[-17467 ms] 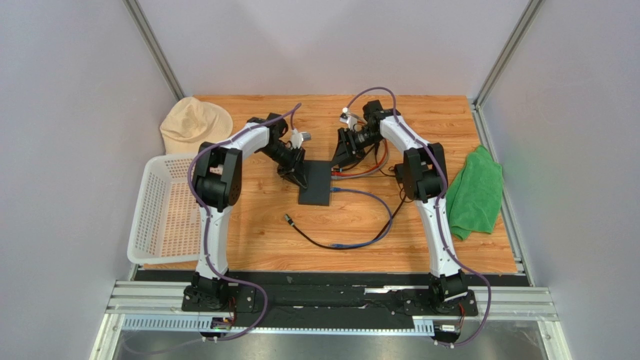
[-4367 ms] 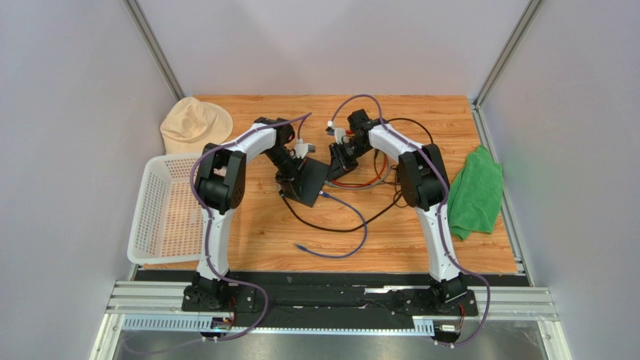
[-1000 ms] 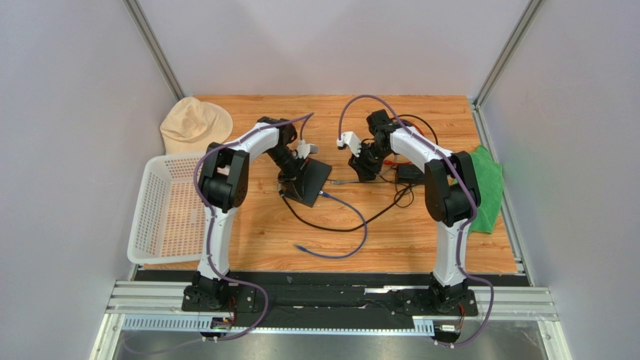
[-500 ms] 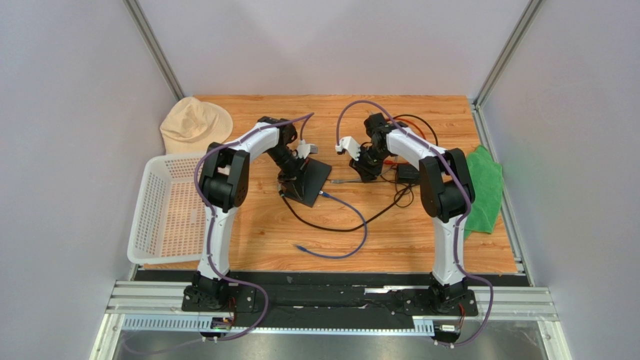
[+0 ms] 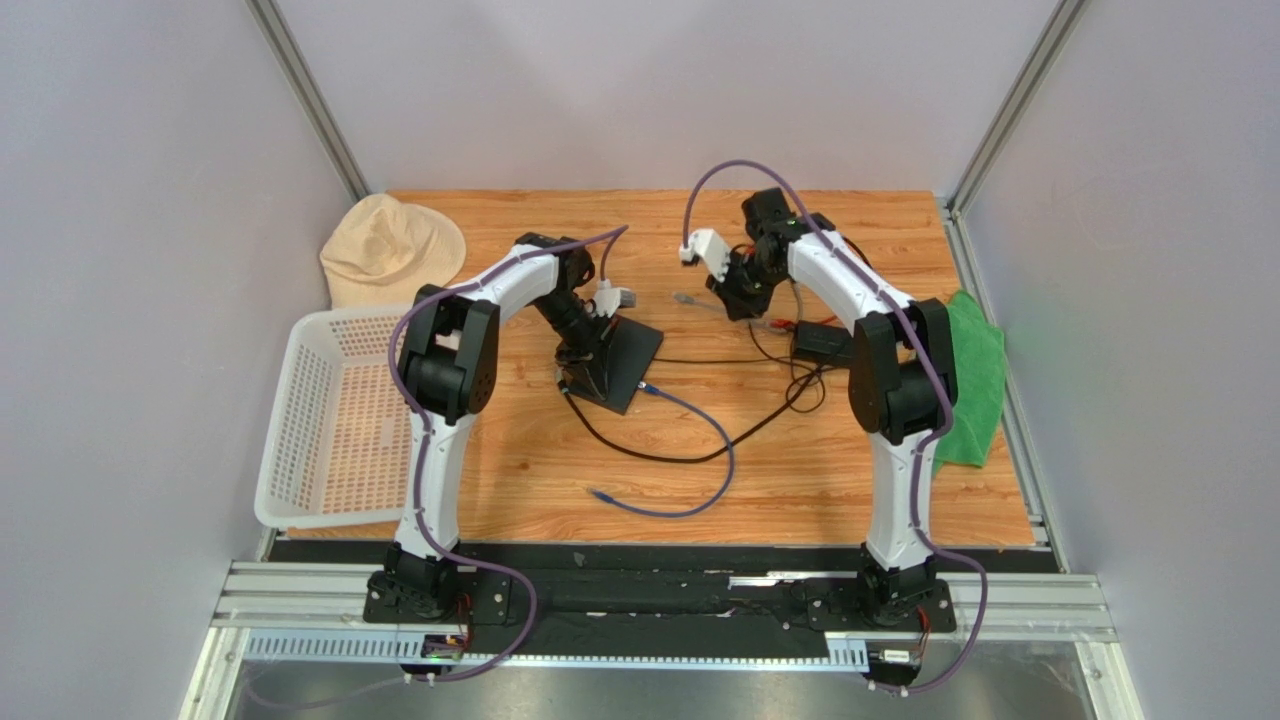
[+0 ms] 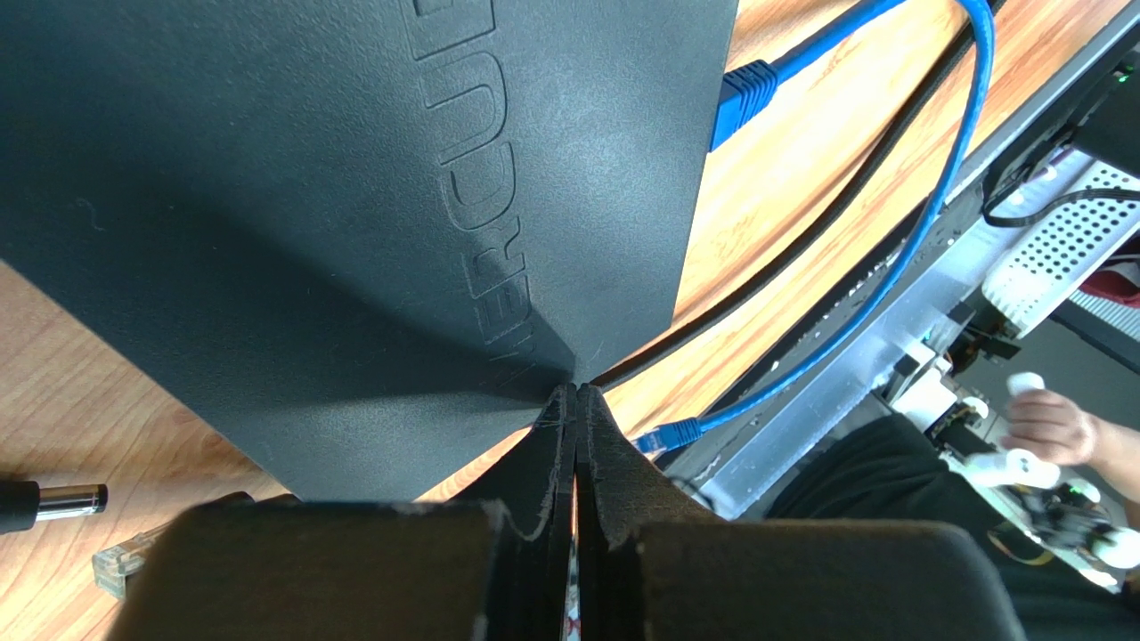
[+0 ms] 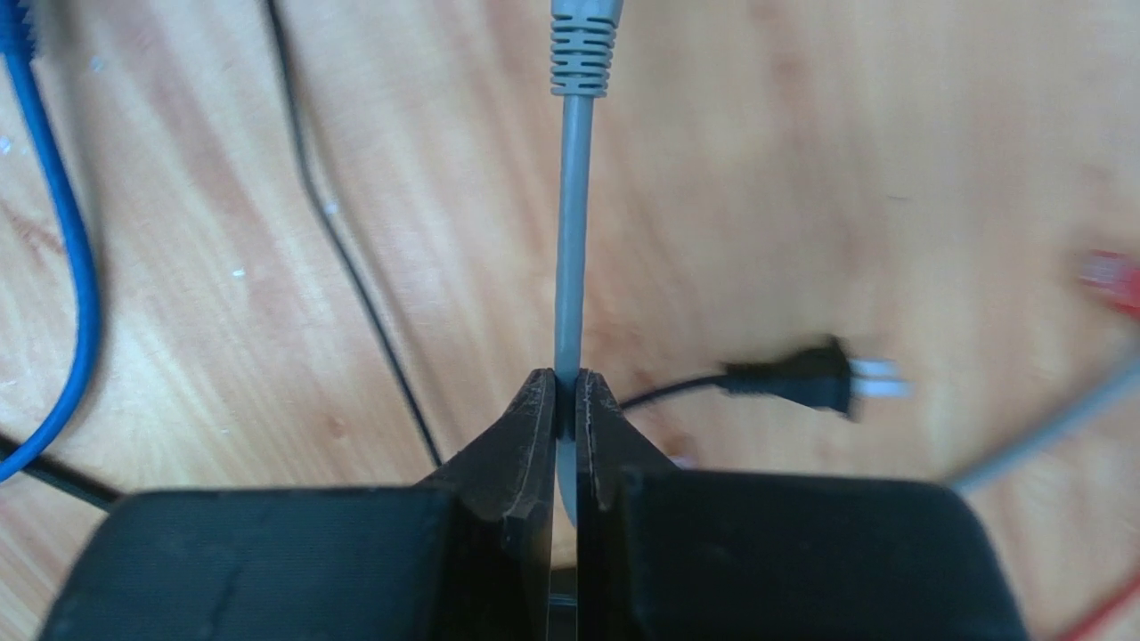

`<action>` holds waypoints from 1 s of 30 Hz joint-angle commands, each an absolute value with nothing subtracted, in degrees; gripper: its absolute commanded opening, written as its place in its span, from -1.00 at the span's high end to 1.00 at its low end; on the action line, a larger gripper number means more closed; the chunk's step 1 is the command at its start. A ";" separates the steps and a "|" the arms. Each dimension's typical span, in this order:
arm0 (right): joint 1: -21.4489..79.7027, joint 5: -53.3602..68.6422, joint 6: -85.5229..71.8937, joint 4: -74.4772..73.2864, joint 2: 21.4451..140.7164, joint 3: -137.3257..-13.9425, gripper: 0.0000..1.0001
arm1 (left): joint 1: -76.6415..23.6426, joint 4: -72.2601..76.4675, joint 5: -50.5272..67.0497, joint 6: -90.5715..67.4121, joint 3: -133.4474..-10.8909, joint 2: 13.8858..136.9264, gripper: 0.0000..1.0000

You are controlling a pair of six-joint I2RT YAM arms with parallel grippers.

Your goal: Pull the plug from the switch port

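Beige hat (image 5: pixel 388 248) behind white basket (image 5: pixel 323 435), left; green cloth (image 5: pixel 969 383) right edge; black adapter brick (image 5: pixel 824 339) nearby; grey cable (image 7: pixel 573 267).

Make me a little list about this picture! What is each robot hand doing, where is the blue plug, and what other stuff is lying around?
left hand: shut, tips at a corner of the black box
right hand: shut on the grey cable
blue plug: against the box's edge, looks plugged in
other stuff: basket, hat, green cloth
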State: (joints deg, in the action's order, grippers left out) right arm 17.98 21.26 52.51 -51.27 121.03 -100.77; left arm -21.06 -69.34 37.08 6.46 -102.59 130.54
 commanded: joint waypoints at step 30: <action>9.40 -16.86 50.92 -33.65 129.97 -111.17 1.00 | -21.71 -62.84 29.88 8.35 -102.75 134.21 0.99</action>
